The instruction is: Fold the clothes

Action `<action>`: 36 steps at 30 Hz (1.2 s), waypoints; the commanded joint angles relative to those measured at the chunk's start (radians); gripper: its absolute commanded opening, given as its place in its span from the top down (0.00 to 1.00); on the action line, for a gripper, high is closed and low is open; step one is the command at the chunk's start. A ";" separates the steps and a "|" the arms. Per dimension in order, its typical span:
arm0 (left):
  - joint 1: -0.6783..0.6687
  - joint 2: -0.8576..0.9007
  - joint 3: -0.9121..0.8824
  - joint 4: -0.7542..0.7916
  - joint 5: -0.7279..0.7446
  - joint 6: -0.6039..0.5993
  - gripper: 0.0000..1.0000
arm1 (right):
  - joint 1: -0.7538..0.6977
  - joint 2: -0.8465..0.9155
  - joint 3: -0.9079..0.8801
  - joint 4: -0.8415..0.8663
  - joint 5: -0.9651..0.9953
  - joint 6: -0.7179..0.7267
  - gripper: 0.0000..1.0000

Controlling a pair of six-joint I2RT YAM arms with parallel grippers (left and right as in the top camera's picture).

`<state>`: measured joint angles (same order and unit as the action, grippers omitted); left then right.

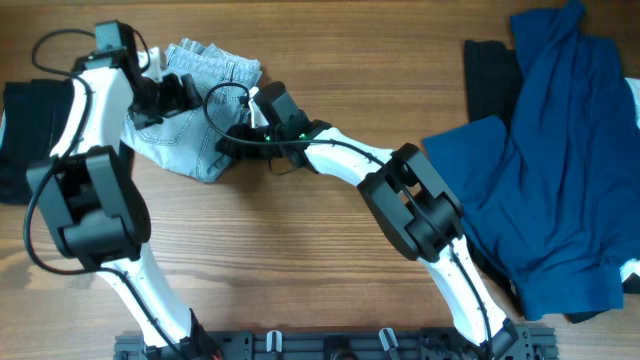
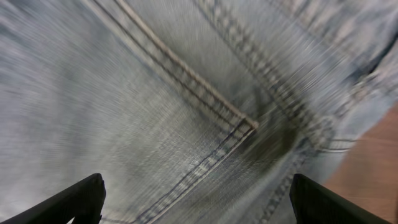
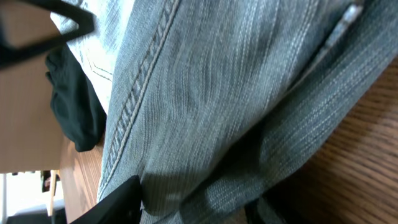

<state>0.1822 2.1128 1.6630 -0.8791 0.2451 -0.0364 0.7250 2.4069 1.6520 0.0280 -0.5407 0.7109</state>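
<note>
Denim shorts (image 1: 200, 110) lie bunched at 11 o'clock on the bench (image 1: 300, 260), left fingers (image 2: 81, 199) spread wide and empty above, right fingers (image 3: 121, 199) straddling a fold (grip unclear), navy clothes (image 1: 560, 170) at 3 o'clock not yet folded

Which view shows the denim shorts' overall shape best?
Overhead: the denim shorts show nearly whole, crumpled outline included. Left wrist gives only blurred pocket stitching; right wrist only a close-up seam and fold.

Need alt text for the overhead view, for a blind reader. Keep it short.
Two black-and-white robot arms reach over pale denim shorts bunched at the upper left of a wooden table, left gripper and right gripper both at the fabric. A dark blue garment sprawls at right; a black garment lies at the left edge.
</note>
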 commanded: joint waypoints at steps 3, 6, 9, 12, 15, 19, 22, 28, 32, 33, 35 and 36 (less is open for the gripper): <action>-0.049 0.036 -0.072 -0.006 0.024 -0.011 0.03 | 0.019 0.032 -0.002 -0.006 0.048 0.019 0.91; -0.069 0.036 -0.114 -0.014 0.036 -0.025 0.02 | -0.002 0.028 -0.002 -0.107 0.048 0.018 0.96; -0.091 0.036 -0.124 -0.045 0.104 -0.025 0.01 | -0.059 -0.024 -0.002 -0.244 0.067 -0.067 0.96; -0.127 0.020 -0.124 -0.054 0.163 -0.025 0.00 | -0.125 -0.123 -0.002 -0.496 0.241 -0.136 0.96; -0.162 -0.011 -0.124 -0.074 0.171 -0.026 0.00 | -0.183 -0.178 -0.002 -0.648 0.278 -0.195 0.96; -0.236 -0.005 -0.137 -0.102 0.174 -0.029 0.00 | -0.293 -0.271 -0.002 -0.818 0.381 -0.188 0.96; -0.317 -0.005 -0.165 -0.111 0.206 -0.032 0.04 | -0.394 -0.378 -0.002 -0.895 0.423 -0.230 0.95; -0.549 -0.005 -0.186 -0.122 0.224 -0.086 0.03 | -0.621 -0.563 -0.002 -1.005 0.422 -0.292 0.96; -0.642 -0.023 -0.182 -0.129 0.217 -0.087 0.01 | -0.674 -0.581 -0.002 -1.048 0.422 -0.319 0.96; -0.631 -0.049 -0.167 -0.140 0.161 -0.084 0.00 | -0.675 -0.581 -0.003 -1.055 0.422 -0.327 0.95; -0.542 -0.153 -0.098 -0.190 0.031 -0.080 0.00 | -0.675 -0.581 -0.003 -1.054 0.422 -0.330 0.96; -0.493 -0.200 -0.078 -0.191 0.015 -0.080 0.00 | -0.675 -0.581 -0.003 -1.054 0.422 -0.329 0.96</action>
<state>-0.4438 2.0777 1.5043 -1.0470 0.3847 -0.1104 0.0486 1.8500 1.6550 -1.0252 -0.1295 0.4034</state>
